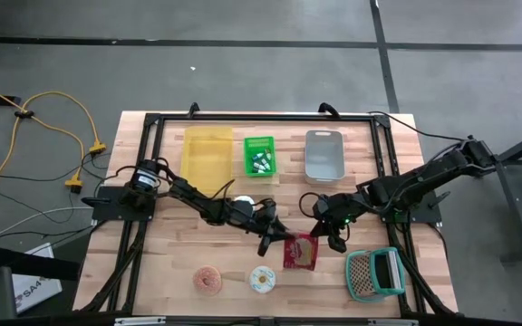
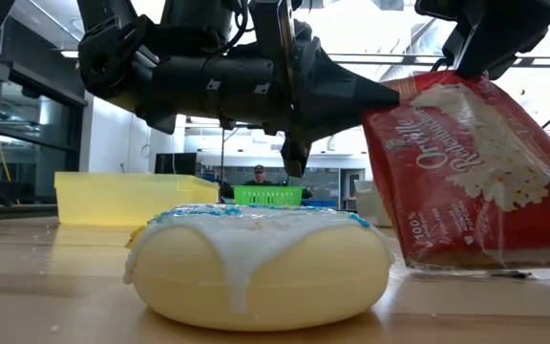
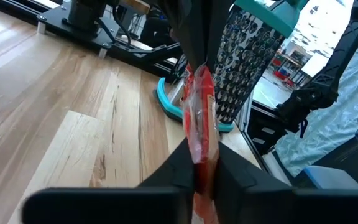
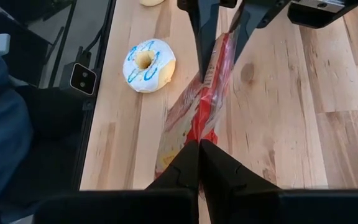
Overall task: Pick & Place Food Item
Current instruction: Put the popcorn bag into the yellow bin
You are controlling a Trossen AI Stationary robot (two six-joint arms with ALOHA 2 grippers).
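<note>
On the wooden table point(image 1: 166, 263), going from left to right along the front edge, a pink donut point(image 1: 208, 279) lies first, and near it lies a white-iced donut point(image 1: 263, 279) with blue dots. Just beside this second donut stands the red popcorn bag point(image 1: 301, 252), tilted, with its lower edge resting on the wood. The left gripper point(image 1: 273, 237) reaches to the bag from the left side, and its fingers are closed narrow on the bag's edge, as the left wrist view shows. The right gripper point(image 1: 332, 237) comes from the other side, and its two fingers are pressed together on the opposite edge of the same bag, so both claws hold it at once. To the right of the bag a metal grater with a teal frame lies near the table's front right corner. At the back of the table, a yellow bin point(image 1: 207, 154), a green bin point(image 1: 259, 156) and a grey bin point(image 1: 324, 154) stand in a row.
</note>
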